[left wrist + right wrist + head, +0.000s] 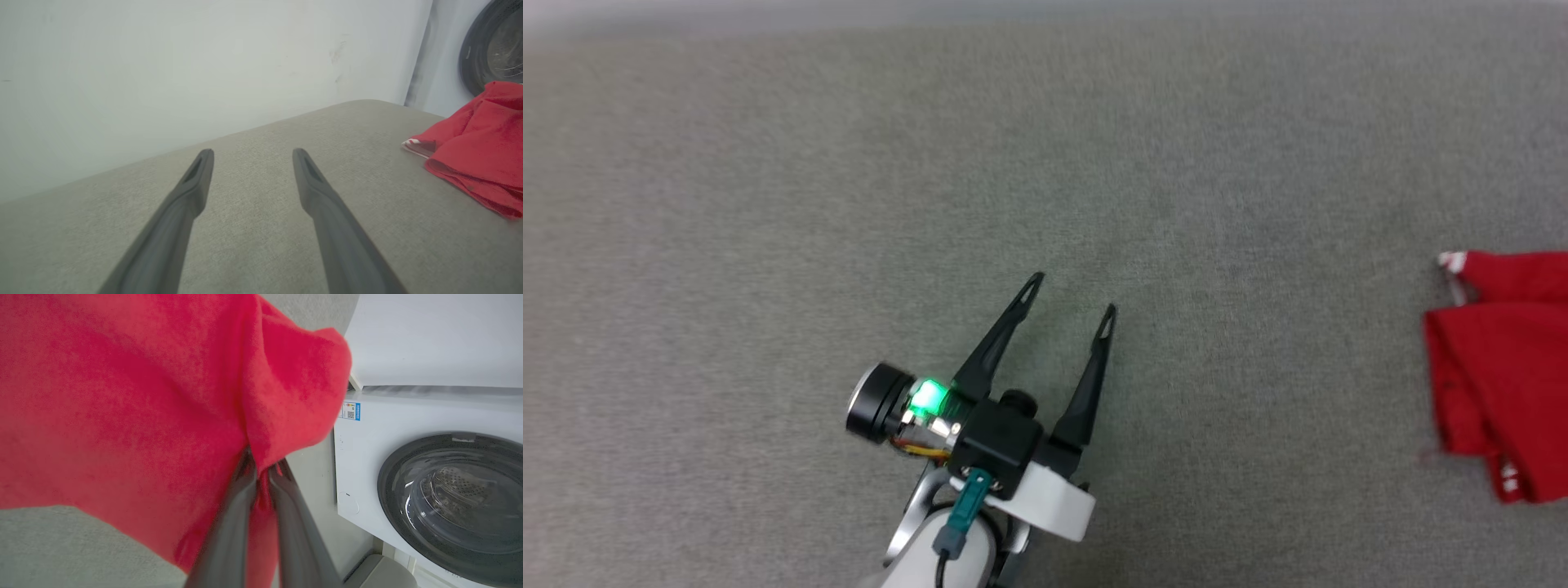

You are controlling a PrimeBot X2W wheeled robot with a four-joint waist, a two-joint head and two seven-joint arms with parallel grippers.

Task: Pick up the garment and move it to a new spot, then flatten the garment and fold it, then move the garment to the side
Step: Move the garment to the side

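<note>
The garment (1507, 367) is a crumpled red shirt with a bit of white trim, lying at the right edge of the head view on the grey surface. It shows at the right of the left wrist view as the garment (478, 147). In the right wrist view my right gripper (263, 467) is shut on a fold of the garment (135, 396), which hangs draped over its fingers. My left gripper (1072, 298) hovers open over bare grey fabric, well left of the shirt; it shows with nothing between its fingers as the left gripper (252, 157).
A grey fabric surface (931, 163) spreads across the head view. A white washing machine (408, 424) with a dark round door (453, 502) stands beyond the surface's edge. A pale wall (184, 61) rises behind the surface in the left wrist view.
</note>
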